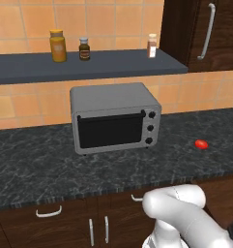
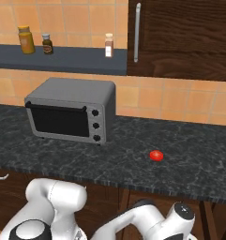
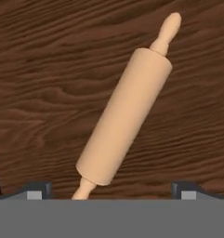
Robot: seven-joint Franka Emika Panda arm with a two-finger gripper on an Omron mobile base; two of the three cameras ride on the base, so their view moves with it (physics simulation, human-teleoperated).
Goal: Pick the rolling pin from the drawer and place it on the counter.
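Gripper [image 3: 111, 189] spread wide — rolling pin [image 3: 127, 118] lies below on dark wood.

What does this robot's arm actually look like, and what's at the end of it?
The arm is glossy white, built from thick rounded tube-like segments with bulbous elbows; the round joint caps are dark grey to black. No cables show on it, only small markings. The gripper ends in two small dark grey, blocky fingertips, each with a paler grey pad face.

Glossy white rounded arm [image 1: 178, 208] segments with dark grey joint caps, small dark tool [image 3: 111, 190] tips.
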